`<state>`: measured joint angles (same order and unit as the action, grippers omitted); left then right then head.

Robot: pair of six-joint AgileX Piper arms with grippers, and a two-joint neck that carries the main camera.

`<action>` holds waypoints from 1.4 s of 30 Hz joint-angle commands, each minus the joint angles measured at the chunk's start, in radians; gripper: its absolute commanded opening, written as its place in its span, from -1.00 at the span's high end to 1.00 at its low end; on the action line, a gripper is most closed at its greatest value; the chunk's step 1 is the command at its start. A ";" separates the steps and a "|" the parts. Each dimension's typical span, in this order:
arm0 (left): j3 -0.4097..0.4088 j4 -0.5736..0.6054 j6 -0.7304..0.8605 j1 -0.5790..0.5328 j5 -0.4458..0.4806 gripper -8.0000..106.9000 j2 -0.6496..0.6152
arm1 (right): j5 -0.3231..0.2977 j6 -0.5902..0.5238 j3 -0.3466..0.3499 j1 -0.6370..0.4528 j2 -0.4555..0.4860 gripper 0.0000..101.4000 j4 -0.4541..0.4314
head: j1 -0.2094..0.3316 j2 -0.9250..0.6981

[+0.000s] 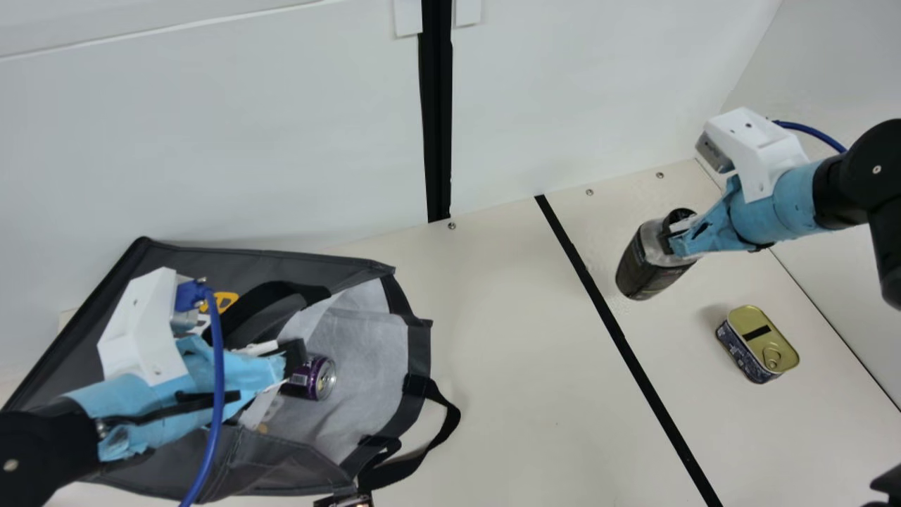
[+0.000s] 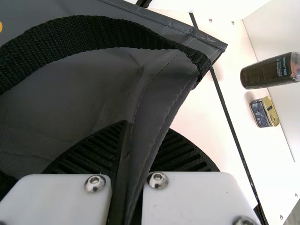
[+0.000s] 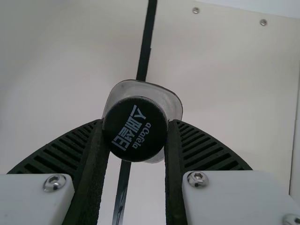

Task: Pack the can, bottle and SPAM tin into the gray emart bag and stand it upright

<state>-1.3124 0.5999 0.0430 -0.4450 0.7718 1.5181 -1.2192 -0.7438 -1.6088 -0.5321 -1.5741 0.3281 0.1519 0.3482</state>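
One can (image 1: pixel 321 377) inside one bag (image 1: pixel 362 359), one held bottle (image 1: pixel 644 267), one tin (image 1: pixel 759 343)

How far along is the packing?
The can looks packed, inside the bag. The right gripper holds the bottle by its cap; the left gripper pinches bag fabric. Left: bagging the bottle and the SPAM tin on the table, standing the flopped bag upright.

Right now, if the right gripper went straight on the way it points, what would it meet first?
The right gripper holds the bottle; beyond that, probably the tabletop near the black strip, likely touched by the bottle's base first, though depth is unclear.
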 commanded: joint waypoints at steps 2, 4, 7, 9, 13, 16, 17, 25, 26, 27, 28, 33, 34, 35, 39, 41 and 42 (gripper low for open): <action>0.000 0.000 0.000 0.000 0.000 1.00 0.000 | -0.001 -0.056 0.020 0.002 0.005 1.00 0.019 | 0.023 0.001; 0.000 0.000 0.000 0.000 0.000 1.00 0.000 | -0.001 -0.094 0.037 0.004 0.009 1.00 0.036 | 0.023 0.001; 0.000 0.000 0.000 0.000 0.000 1.00 0.000 | -0.001 -0.155 0.064 0.005 0.015 1.00 0.058 | 0.023 0.001; 0.000 0.000 0.000 0.000 0.000 1.00 0.000 | -0.001 -0.197 0.081 0.006 0.019 1.00 0.071 | 0.023 0.001; 0.000 0.000 0.000 0.000 0.000 1.00 0.000 | -0.001 -0.277 0.115 0.006 0.027 1.00 0.093 | 0.023 0.001; 0.000 0.000 0.000 0.000 0.000 1.00 0.000 | -0.001 -0.332 0.143 0.008 0.036 1.00 0.110 | 0.023 0.001; 0.000 0.000 0.000 0.000 0.000 1.00 0.000 | -0.001 -0.348 0.152 0.010 0.039 1.00 0.116 | 0.023 0.001; 0.000 0.000 0.000 0.000 0.000 1.00 0.000 | -0.001 -0.432 0.227 0.048 0.077 1.00 0.158 | 0.023 0.001; 0.000 0.000 0.000 0.000 0.000 1.00 0.000 | -0.001 -0.438 0.236 0.055 0.083 1.00 0.164 | 0.023 0.001; 0.000 0.000 0.000 0.000 0.000 1.00 0.000 | -0.001 -0.443 0.245 0.062 0.089 1.00 0.169 | 0.023 0.001; 0.000 0.000 0.000 0.000 0.000 1.00 0.000 | -0.001 -0.447 0.254 0.069 0.095 1.00 0.174 | 0.023 0.001; 0.000 0.000 0.000 0.000 0.000 1.00 0.000 | -0.001 -0.443 0.285 0.118 0.126 1.00 0.199 | 0.023 0.001; 0.000 0.000 0.000 0.000 0.000 1.00 0.000 | -0.001 -0.441 0.290 0.127 0.132 1.00 0.204 | 0.023 0.001; 0.000 0.000 0.000 0.000 0.000 1.00 0.000 | -0.001 -0.436 0.293 0.137 0.138 1.00 0.210 | 0.023 0.001; 0.000 0.000 0.000 0.000 0.000 1.00 0.000 | -0.001 -0.408 0.302 0.180 0.159 1.00 0.230 | 0.023 0.001; 0.000 0.000 0.000 0.000 0.000 1.00 0.000 | -0.001 -0.394 0.307 0.201 0.169 1.00 0.238 | 0.023 0.001; 0.000 0.000 0.000 0.000 0.000 1.00 0.000 | -0.001 -0.386 0.309 0.212 0.175 1.00 0.241 | 0.023 0.001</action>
<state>-1.3124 0.5999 0.0430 -0.4450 0.7718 1.5181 -1.2185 -1.1368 -1.3013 -0.3314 -1.4017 0.5683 0.1519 0.3482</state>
